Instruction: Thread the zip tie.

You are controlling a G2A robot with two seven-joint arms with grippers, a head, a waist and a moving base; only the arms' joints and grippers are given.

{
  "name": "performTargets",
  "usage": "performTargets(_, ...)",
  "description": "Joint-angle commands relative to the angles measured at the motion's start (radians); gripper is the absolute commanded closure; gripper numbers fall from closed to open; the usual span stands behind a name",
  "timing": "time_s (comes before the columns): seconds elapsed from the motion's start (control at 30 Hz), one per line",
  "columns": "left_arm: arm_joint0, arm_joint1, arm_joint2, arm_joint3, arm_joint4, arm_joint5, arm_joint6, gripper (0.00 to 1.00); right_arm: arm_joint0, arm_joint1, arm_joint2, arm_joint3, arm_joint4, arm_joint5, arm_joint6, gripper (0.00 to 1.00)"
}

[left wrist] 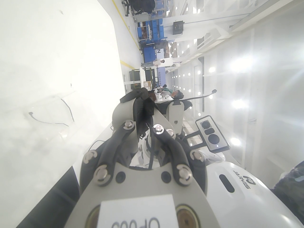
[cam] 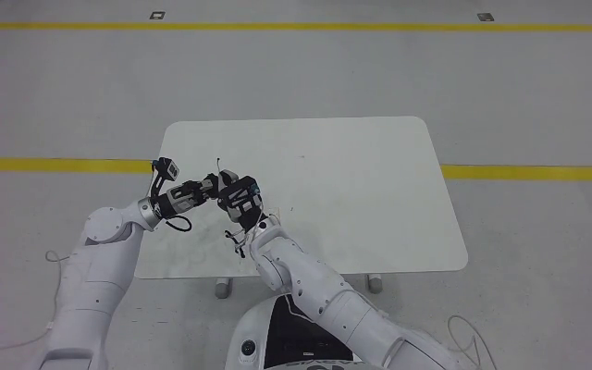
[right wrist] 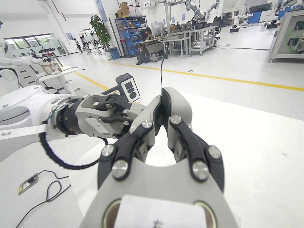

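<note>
Top view: over the white table [cam: 370,185] the left gripper [cam: 209,186] and right gripper [cam: 228,181] meet tip to tip; the zip tie [cam: 218,167] is a thin line rising from where they meet. Left wrist view: the left jaws press together on a black strand of the tie running back between them, its head jutting beyond the right jaws. Right wrist view: the right jaws pinch the tie, which stands straight up from their tips, head uppermost

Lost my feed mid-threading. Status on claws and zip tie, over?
Right claw shut on zip tie, strap sticking out past fingertips. Left claw shut, close beside it; its grip hidden. Loose black strips on table, aside.
</note>
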Motion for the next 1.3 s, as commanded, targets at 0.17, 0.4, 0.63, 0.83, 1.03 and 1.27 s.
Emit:
performTargets(0.17, 0.000, 0.000, 0.000, 0.000, 0.000, 0.000, 0.000, 1.00, -0.002, -0.002, 0.007, 0.002, -0.012, 0.003, 0.011, 1.00)
performTargets(0.4, 0.000, 0.000, 0.000, 0.000, 0.000, 0.000, 0.000, 1.00, -0.005, -0.004, 0.018, 0.007, -0.018, 0.015, 0.014, 1.00)
performTargets(0.63, 0.000, 0.000, 0.000, 0.000, 0.000, 0.000, 0.000, 1.00, -0.012, -0.004, 0.028, 0.007, -0.031, 0.024, 0.021, 1.00)
performTargets(0.83, 0.000, 0.000, 0.000, 0.000, 0.000, 0.000, 0.000, 1.00, -0.020, -0.004, 0.035, -0.003, -0.025, 0.005, 0.025, 1.00)
performTargets(1.03, 0.000, 0.000, 0.000, 0.000, 0.000, 0.000, 0.000, 1.00, -0.016, -0.004, 0.025, -0.002, -0.019, -0.012, 0.029, 1.00)
performTargets(1.27, 0.000, 0.000, 0.000, 0.000, 0.000, 0.000, 0.000, 1.00, -0.010, -0.007, 0.023, 0.012, -0.014, -0.004, 0.030, 1.00)
